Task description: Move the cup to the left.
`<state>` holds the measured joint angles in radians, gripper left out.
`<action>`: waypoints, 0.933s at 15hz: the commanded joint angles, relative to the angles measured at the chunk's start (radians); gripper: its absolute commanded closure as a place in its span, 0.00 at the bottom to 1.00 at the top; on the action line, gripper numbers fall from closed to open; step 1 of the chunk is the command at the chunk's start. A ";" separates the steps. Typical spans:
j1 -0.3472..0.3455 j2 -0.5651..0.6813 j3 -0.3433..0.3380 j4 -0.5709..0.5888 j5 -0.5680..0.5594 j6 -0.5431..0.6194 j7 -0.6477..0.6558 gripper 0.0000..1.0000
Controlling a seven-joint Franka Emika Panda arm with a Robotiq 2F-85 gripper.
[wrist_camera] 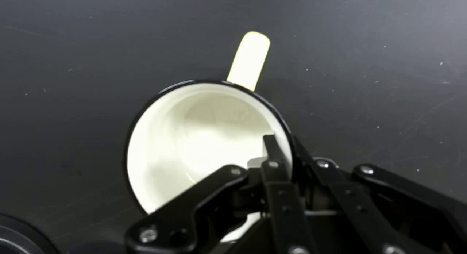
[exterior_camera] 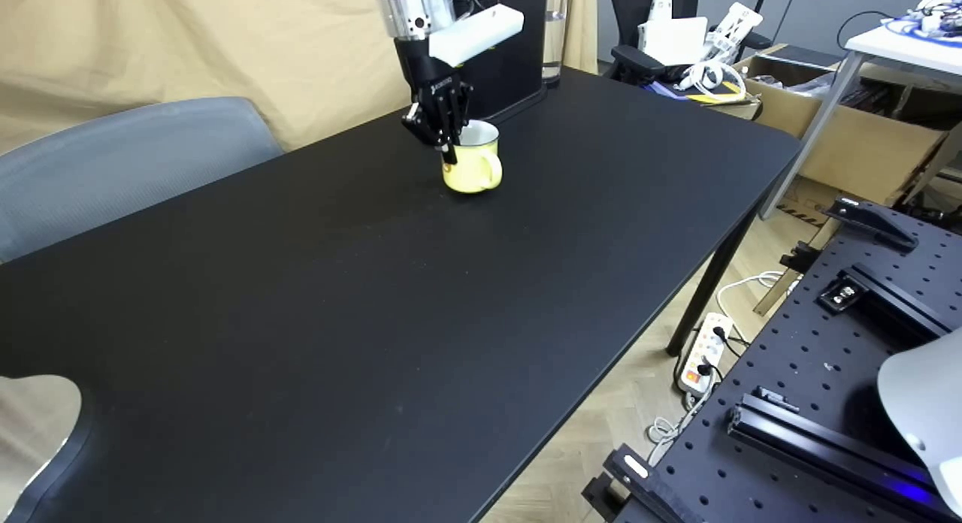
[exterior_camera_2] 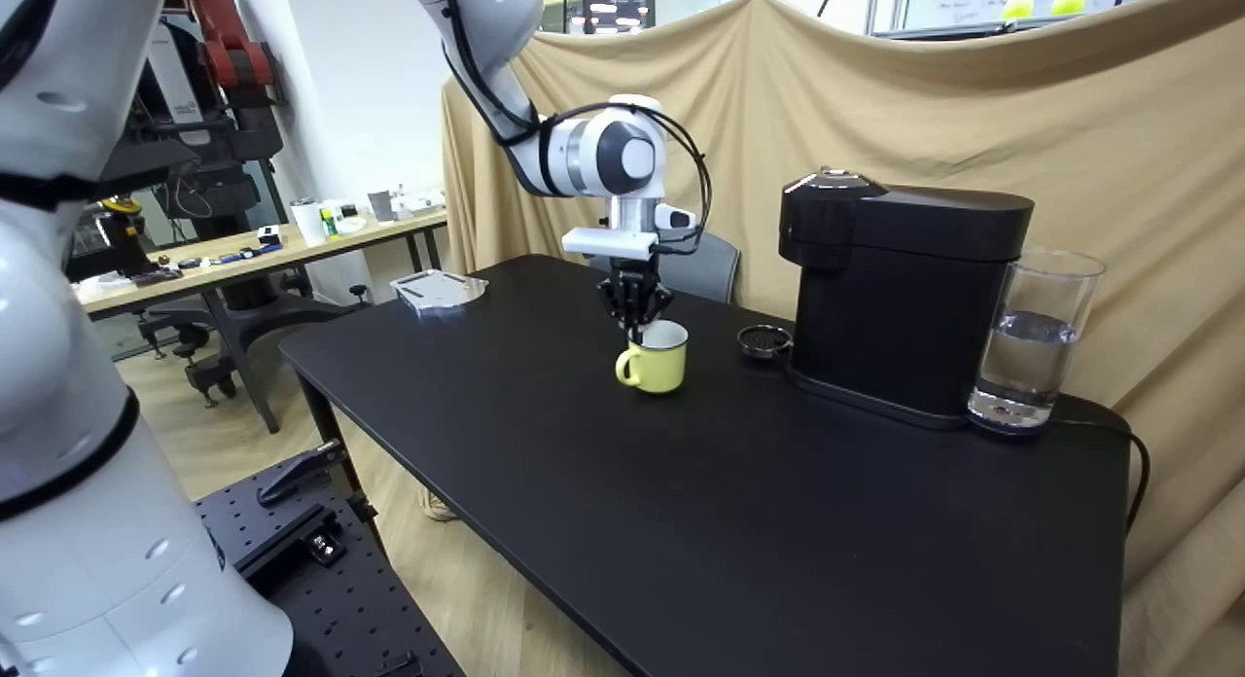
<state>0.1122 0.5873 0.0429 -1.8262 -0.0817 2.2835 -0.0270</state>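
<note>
The cup (exterior_camera: 472, 171) is pale yellow with a handle, a white inside and a thin dark rim line. It is upright on the black table (exterior_camera: 323, 320) and also shows in an exterior view (exterior_camera_2: 663, 368). In the wrist view the cup (wrist_camera: 197, 137) is seen from above, its handle pointing up. My gripper (wrist_camera: 287, 148) straddles the cup wall, one finger inside and one outside, with the fingers closed against the wall. The gripper is above the cup's side in both exterior views (exterior_camera: 451, 149) (exterior_camera_2: 637, 329). The inner fingertip is partly hidden by the wall.
A small flat dark round object (exterior_camera_2: 764, 340) lies beside a black coffee machine (exterior_camera_2: 905, 298). A tall glass with water (exterior_camera_2: 1031, 356) stands at the machine's far side. A metal plate (exterior_camera_2: 440, 290) lies at the table's other end. A chair (exterior_camera: 143, 162) stands behind the table.
</note>
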 commanded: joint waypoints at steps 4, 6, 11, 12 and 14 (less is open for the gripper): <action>0.024 0.012 -0.001 -0.003 -0.046 0.014 0.007 0.97; 0.028 0.010 -0.003 -0.002 -0.055 0.003 0.009 0.67; 0.030 -0.021 -0.005 -0.025 -0.077 -0.017 0.010 0.37; 0.028 -0.030 -0.003 -0.031 -0.076 -0.019 0.006 0.31; 0.025 -0.058 0.000 -0.048 -0.077 -0.027 -0.006 0.17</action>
<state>0.1355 0.5914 0.0437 -1.8313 -0.1408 2.2793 -0.0293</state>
